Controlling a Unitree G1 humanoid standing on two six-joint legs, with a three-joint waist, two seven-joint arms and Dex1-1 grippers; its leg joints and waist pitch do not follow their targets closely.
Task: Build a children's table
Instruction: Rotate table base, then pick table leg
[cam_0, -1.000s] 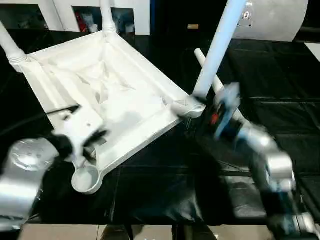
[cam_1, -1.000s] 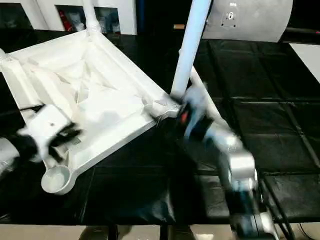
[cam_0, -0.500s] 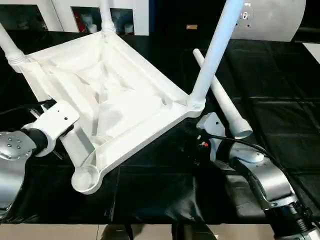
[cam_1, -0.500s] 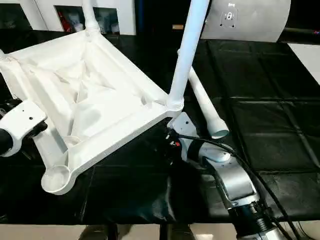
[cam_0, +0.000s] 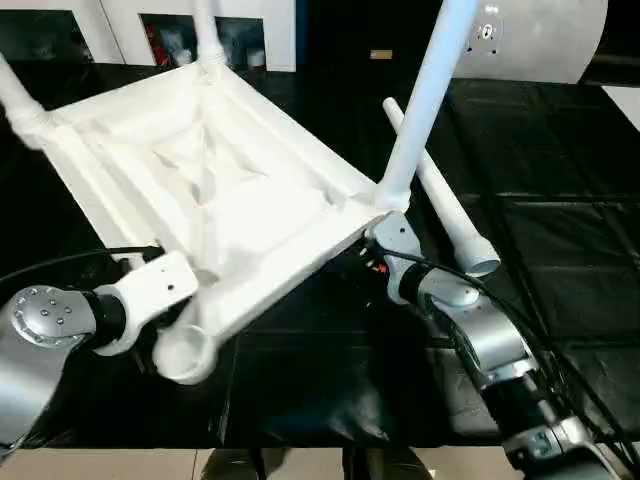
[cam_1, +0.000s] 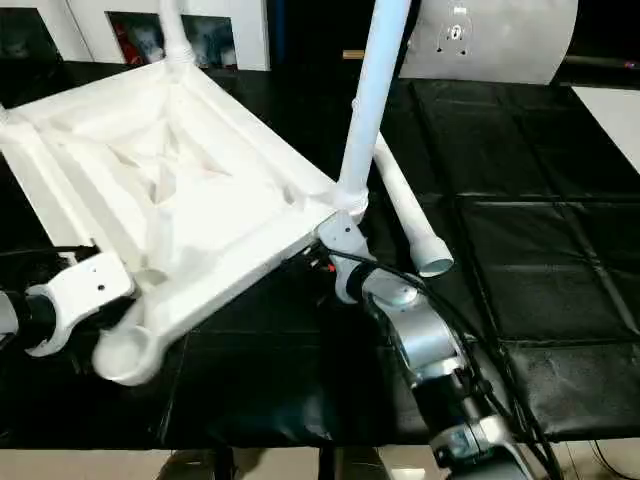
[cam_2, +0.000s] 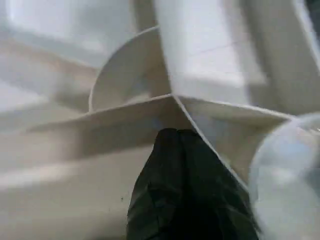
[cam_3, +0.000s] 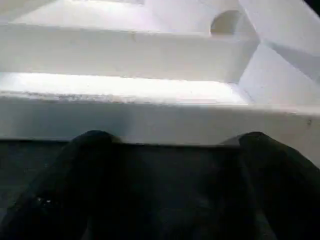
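Black sheeting covers the work surface (cam_0: 560, 260), on which the inverted table top (cam_0: 210, 190) lies flat with three legs seated, the loose fourth leg (cam_0: 440, 195) lying beside it. If a grip slips, the empty corner socket (cam_0: 185, 352) could shift. The right wrist view shows the right gripper (cam_3: 172, 145) with fingers spread against the rim, which the head views hide; the left wrist view shows the left gripper (cam_2: 177, 137) pressed together under a rib.

Black sheet (cam_0: 560, 180) covers the work surface, taped in panels, wrinkled near the front edge. White cabinet (cam_0: 270, 25) along the far wall with dark openings, small items inside too blurred to name. Large pale grey rounded object (cam_1: 490, 40) at the far right, with a small fitting on its face.
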